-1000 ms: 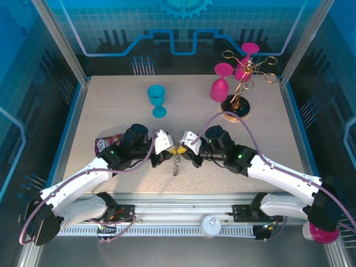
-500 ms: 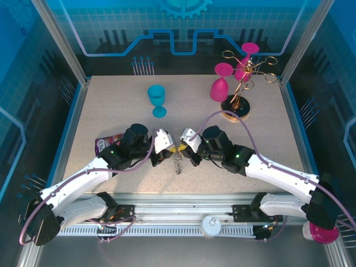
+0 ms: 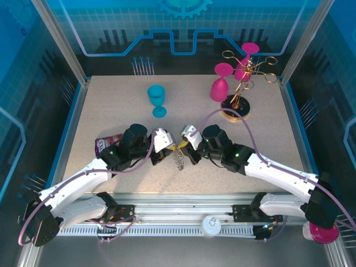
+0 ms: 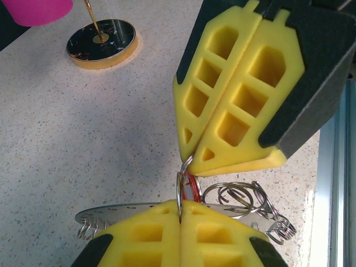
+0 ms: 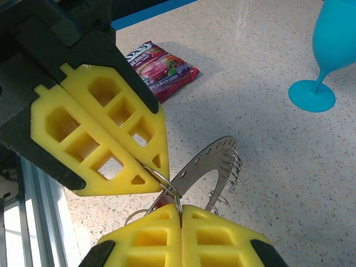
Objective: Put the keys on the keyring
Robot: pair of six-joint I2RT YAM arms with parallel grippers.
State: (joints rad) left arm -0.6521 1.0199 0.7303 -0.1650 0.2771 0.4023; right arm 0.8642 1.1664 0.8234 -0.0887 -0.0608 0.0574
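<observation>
Open tabletop (image 3: 105,105) at the far left corner and along the right edge. Obstacles: teal goblet (image 3: 157,100) (mid-far), gold rack (image 3: 239,103) with 2 pink goblets (image 3: 218,89) far right, snack packet (image 3: 107,143) by the left edge.

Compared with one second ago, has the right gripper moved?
Yes, slightly: the right gripper has shifted toward the far side and turned.

A speckled beige bench (image 3: 111,111) sits inside blue circuit-patterned walls (image 3: 183,28), with grey metal posts (image 3: 55,39) far left and right.
</observation>
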